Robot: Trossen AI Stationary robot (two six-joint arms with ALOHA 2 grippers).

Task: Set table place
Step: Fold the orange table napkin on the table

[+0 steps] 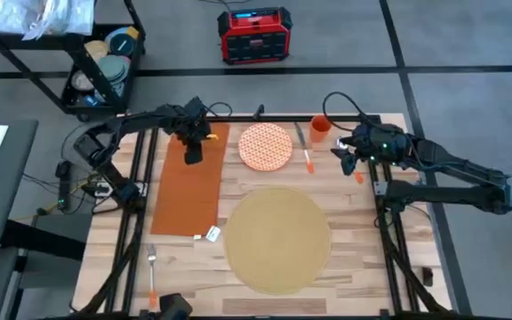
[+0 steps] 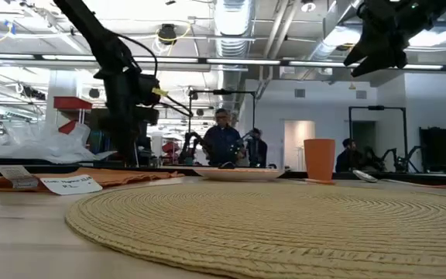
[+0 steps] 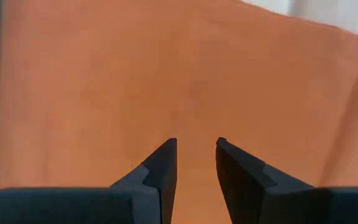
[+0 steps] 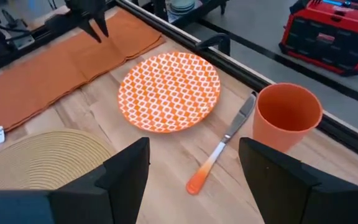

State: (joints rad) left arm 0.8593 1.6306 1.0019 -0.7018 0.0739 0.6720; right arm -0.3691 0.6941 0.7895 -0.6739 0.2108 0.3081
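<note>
Placemat [image 1: 278, 238] bare, nothing set; plate [image 1: 265, 146], cup [image 1: 320, 127], knife [image 1: 302, 147], fork [image 1: 151, 258] aside; left gripper [image 1: 192, 151] narrowly parted over napkin [image 1: 189, 182], holding nothing; right gripper [image 1: 345, 158] wide open, empty

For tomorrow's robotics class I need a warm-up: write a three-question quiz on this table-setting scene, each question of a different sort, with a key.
1. True or false: the patterned plate already lies on the woven placemat.
2. Multiple choice: the left gripper hovers over A) the orange cup, B) the napkin, C) the fork.
3. Fill in: the knife with the orange handle lies between the plate and the ____.

Key: 1 false, the plate sits on bare table beyond the placemat. 2 B. 3 cup. The right gripper is open above the knife.
</note>
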